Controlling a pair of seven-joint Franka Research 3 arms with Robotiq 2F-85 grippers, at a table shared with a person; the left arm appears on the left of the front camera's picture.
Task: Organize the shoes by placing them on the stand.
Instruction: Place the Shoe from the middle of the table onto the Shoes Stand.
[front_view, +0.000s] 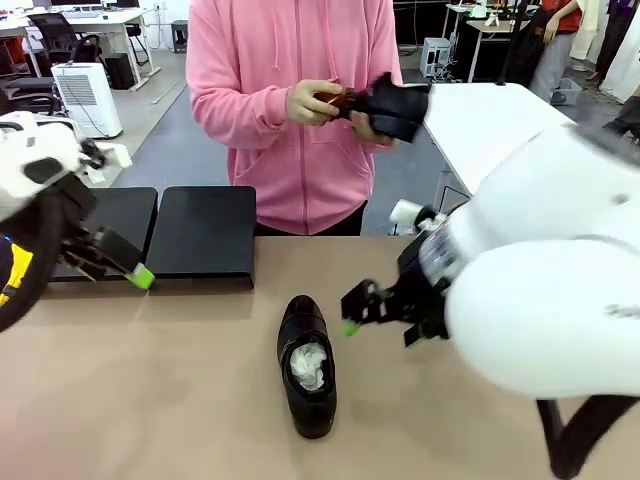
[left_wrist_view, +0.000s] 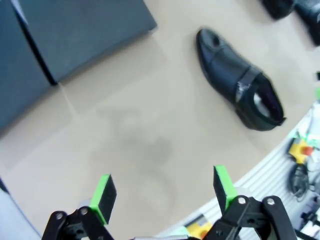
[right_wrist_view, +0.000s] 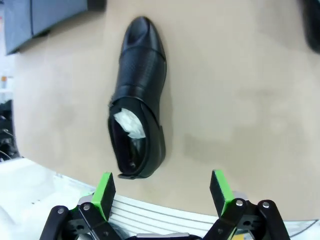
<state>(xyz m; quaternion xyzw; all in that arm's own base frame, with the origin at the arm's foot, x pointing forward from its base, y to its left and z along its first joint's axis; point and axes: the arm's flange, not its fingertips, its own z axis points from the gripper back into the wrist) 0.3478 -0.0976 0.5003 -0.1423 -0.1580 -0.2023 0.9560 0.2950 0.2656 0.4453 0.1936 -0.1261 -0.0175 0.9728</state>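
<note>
Stand (front_view: 205, 232) sits far left on the bench (front_view: 150, 410), its left tray partly hidden by the left arm. One shoe (front_view: 307, 365) lies mid-bench, long axis near-to-far, toe toward the stand. The right wrist view shows white stuffing inside it. A blurred second shoe (front_view: 398, 105) is in the person's hands (front_view: 315, 102). Left gripper (left_wrist_view: 165, 192) and right gripper (right_wrist_view: 162, 192) hover, fingers apart.

Open tabletop (front_view: 150, 400) around mid-bench shoe (front_view: 305, 328)

Several shoes (front_view: 307, 365) (front_view: 398, 108), one stand (front_view: 200, 232)
</note>
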